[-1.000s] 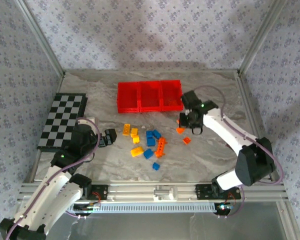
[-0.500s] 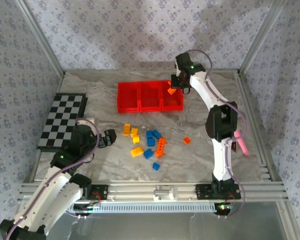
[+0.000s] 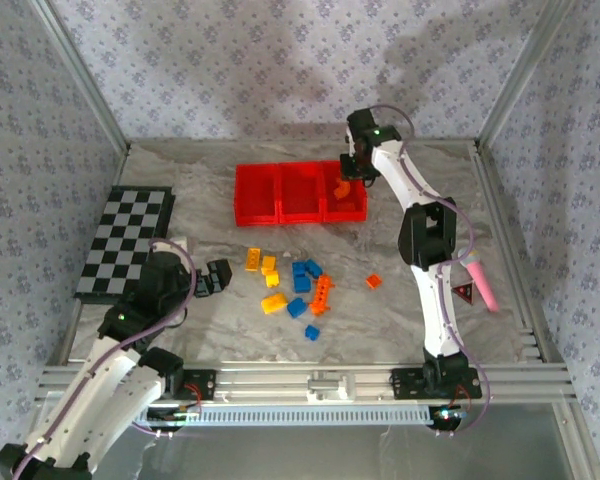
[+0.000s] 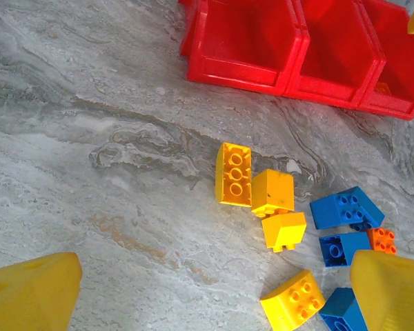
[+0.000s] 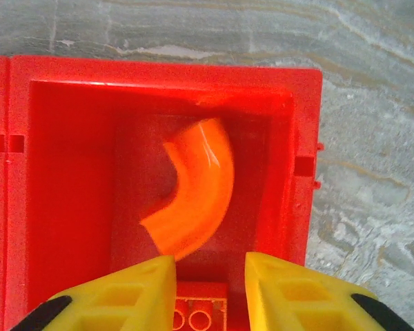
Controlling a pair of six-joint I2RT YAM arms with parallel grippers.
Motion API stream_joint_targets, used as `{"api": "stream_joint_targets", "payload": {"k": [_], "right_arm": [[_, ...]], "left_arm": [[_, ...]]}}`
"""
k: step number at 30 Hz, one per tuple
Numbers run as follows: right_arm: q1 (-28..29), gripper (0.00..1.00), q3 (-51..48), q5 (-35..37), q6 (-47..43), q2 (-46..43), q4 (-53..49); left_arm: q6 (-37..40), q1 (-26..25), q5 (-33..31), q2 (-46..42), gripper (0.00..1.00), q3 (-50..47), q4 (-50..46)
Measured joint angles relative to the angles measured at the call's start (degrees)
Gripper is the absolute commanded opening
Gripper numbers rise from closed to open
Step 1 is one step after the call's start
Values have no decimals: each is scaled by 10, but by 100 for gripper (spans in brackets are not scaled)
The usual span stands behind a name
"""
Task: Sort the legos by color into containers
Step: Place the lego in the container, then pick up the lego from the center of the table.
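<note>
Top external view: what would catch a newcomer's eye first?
The row of three bright red plastic bins at the far middle of the grey marbled table stands out most. Above its rightmost bin hangs the right gripper, jaws apart, with a blurred orange plastic brick inside that bin below. Nearer the arms lies a cluster of small yellow, blue and orange bricks.

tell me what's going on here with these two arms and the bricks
The robot is sorting legos into red bins by color. The right gripper hangs over the right-hand bin, jaws parted, with a blurred orange lego loose inside it below the fingers. The left gripper is wide open, well above the table beside the unsorted yellow, blue and orange legos.
</note>
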Motion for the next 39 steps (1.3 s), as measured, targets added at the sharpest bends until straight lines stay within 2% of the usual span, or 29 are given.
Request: {"api": "stream_joint_targets", "payload": {"k": [4,8,12,17,21,30,39], "right_arm": [[6,51,-32,0,3,-20,-2],[19,59,-95,5,12,-80,3],[30,70,-226,8,38,-196,31],[29,74,-413,6,67,-352,68],[27,78,-531,6,68,-419,81],[30,85,-687,-2,52,-452,75],[30,86,-700,-5,38,-434,76]], "left_arm": [[0,0,0,7,100,0,0],[0,0,3,21,100,0,3],[0,0,10,34,100,0,9],[0,0,18,41,100,0,10],[0,0,22,40,100,0,13],[0,0,22,40,100,0,27],[0,0,22,40,100,-6,33]]}}
